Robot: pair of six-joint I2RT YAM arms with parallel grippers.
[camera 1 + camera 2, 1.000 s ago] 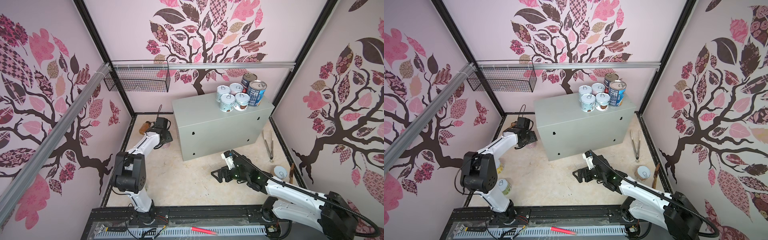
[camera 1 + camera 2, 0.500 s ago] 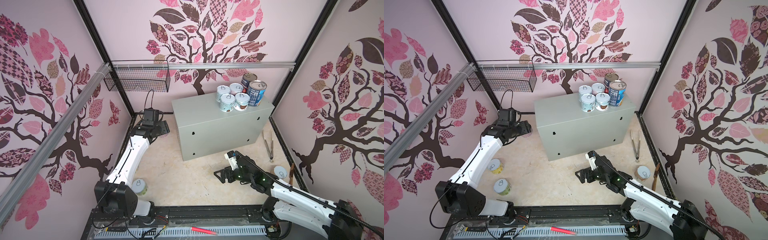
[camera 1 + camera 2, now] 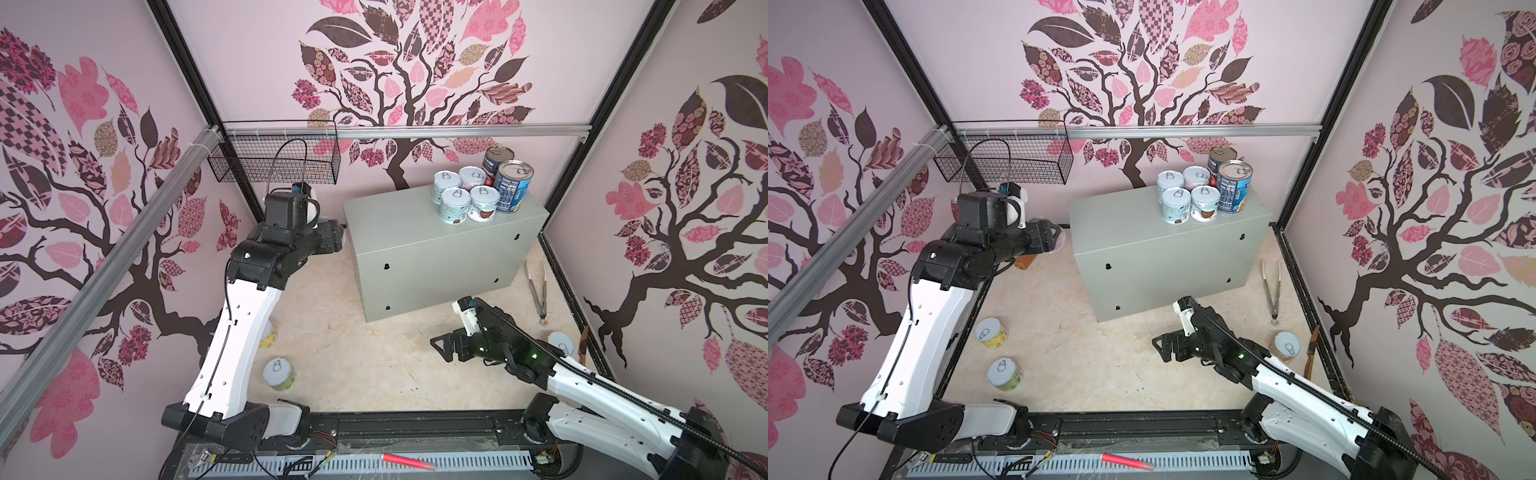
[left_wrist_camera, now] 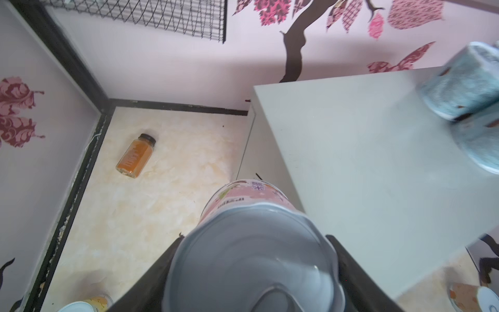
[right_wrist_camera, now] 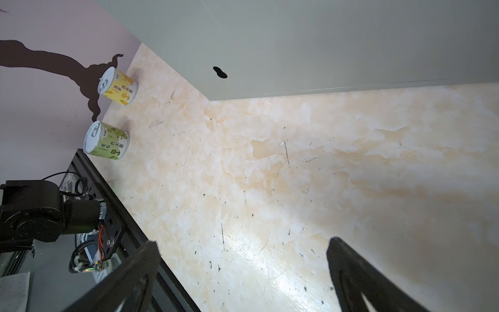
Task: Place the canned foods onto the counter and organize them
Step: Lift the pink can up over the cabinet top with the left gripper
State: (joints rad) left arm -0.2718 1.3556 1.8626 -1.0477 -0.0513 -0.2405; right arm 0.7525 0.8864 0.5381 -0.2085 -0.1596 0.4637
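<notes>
I've got the left tool (image 4: 251, 272) pinching a pink can (image 4: 244, 201), held off the floor (image 4: 162, 202) just beside the left end of the counter (image 4: 378, 162). Right tool (image 5: 243, 270) is spread wide, low over the floor. Six cans (image 3: 482, 203) are clustered at the counter's far right corner. Yellow can (image 3: 991, 332), green can (image 3: 1005, 374) and a third can (image 3: 1286, 345) stand on the floor.

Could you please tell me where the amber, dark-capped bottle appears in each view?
In a top view: unseen behind white left arm.
In a top view: amber dark-capped bottle peeks beneath that arm.
Left wrist: bottle on the marbled floor.
Right wrist: absent.
Shared landmark: light-grey metal box.
</notes>
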